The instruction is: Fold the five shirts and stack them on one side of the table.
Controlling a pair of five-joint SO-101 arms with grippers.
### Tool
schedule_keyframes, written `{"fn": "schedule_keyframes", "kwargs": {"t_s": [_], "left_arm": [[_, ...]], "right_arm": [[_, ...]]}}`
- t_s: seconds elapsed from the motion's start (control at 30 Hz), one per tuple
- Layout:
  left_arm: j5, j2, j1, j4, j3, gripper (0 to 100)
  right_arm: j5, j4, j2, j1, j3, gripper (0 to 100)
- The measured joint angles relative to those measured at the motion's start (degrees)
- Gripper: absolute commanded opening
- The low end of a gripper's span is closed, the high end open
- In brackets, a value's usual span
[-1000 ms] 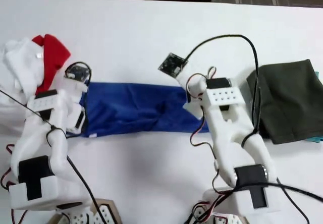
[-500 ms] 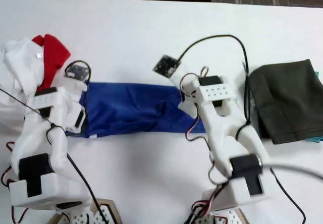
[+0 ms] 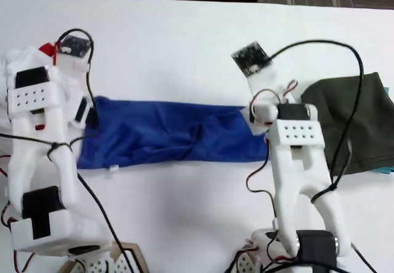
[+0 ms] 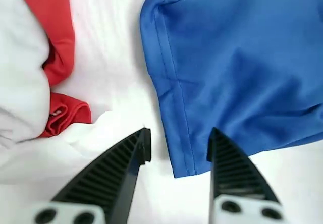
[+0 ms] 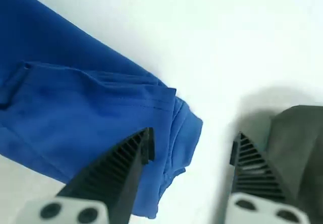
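Table point(image 3: 184, 39), left hand point(image 4: 179, 138) splayed over blue shirt point(image 4: 242, 57)

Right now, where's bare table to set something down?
Free: table beyond the blue shirt, and the near patch between the arm bases. Crowded: left end with white and red shirts, right end with the dark green shirt.
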Motion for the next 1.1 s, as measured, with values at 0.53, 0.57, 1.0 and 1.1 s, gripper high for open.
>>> {"fn": "schedule_keyframes", "kwargs": {"t_s": [0.53,0.57,1.0,1.1], "left_arm": [[13.80,23.65,-0.35,-7.74,-3.69,21],[13.80,24.53,-0.35,-7.74,-4.66,21],[7.38,31.65,-2.29,-3.52,-14.15,21],[7.03,31.65,-2.29,-2.64,-14.59,21]], "right_arm": [[-0.26,-14.42,0.44,0.44,10.90,25.4],[-0.26,-14.42,0.44,0.35,10.90,25.4],[-0.26,-14.42,0.44,-0.79,11.16,25.4],[-0.26,-14.42,0.44,-0.79,11.16,25.4]]}}
